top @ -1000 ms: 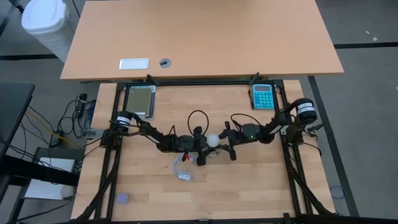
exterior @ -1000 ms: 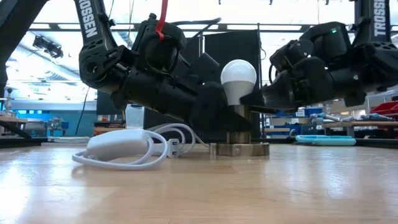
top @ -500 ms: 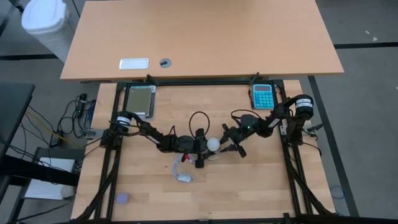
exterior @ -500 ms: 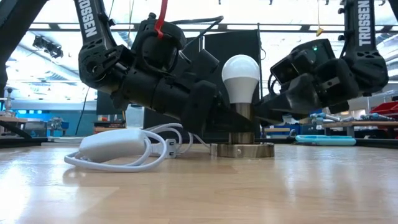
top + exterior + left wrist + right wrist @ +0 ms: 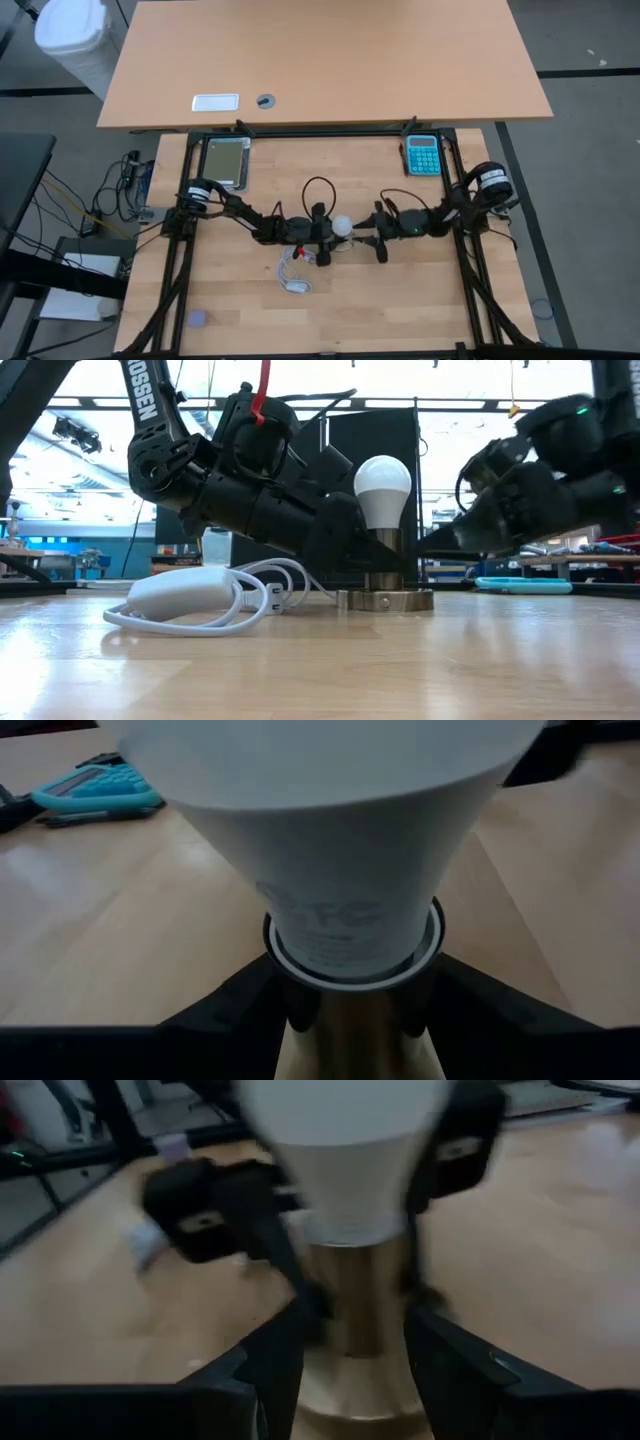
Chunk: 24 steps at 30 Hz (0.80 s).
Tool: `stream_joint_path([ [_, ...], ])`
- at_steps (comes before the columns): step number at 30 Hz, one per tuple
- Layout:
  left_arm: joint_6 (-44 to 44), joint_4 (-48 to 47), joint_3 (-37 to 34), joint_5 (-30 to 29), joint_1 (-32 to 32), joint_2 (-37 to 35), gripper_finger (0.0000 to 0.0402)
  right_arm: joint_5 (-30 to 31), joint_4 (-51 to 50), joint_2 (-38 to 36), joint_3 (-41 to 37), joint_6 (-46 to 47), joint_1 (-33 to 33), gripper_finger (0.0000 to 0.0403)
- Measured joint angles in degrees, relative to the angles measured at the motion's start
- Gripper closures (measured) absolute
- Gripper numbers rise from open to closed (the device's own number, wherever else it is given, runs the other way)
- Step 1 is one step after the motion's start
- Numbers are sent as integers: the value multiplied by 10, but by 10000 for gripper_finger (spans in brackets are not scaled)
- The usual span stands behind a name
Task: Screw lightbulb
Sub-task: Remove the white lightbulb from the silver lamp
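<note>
The bulb (image 5: 383,488) stands upright in a metal socket (image 5: 385,592) near the middle of the desk (image 5: 400,310), its white globe at the top and its narrow base down in the socket's neck. The left gripper (image 5: 350,1010) reaches in low from one side of the socket, and its fingers (image 5: 225,1000) are part open, around the socket's neck just under the bulb's collar. The right gripper (image 5: 350,1350) comes in from the opposite side, facing the left one across the socket; its fingers (image 5: 270,1350) are part open, just short of the neck below the bulb. In the high view the bulb (image 5: 343,227) shows as a white dot between the two grippers. A coiled white cable (image 5: 205,600) with a switch block lies on the desk just beside the socket, under the left arm. A blue calculator (image 5: 422,155) lies well beyond the socket at the desk's far edge, on the right arm's side, and a grey tray (image 5: 224,162) lies at the same edge on the left arm's side.
</note>
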Motion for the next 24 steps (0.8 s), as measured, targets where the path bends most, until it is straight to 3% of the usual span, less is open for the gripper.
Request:
stream_joint_path([
  [6,-15,-1,0,-3,3,0,191,56,3,0,19,59,40,185],
  [11,-21,-4,0,-14,3,0,191,232,-8,0,54,79,85,153],
  [19,-36,-6,0,-54,3,0,191,332,-155,-1,138,58,120,157],
  [24,-38,-6,0,-61,3,0,191,386,-168,-1,158,38,121,162],
])
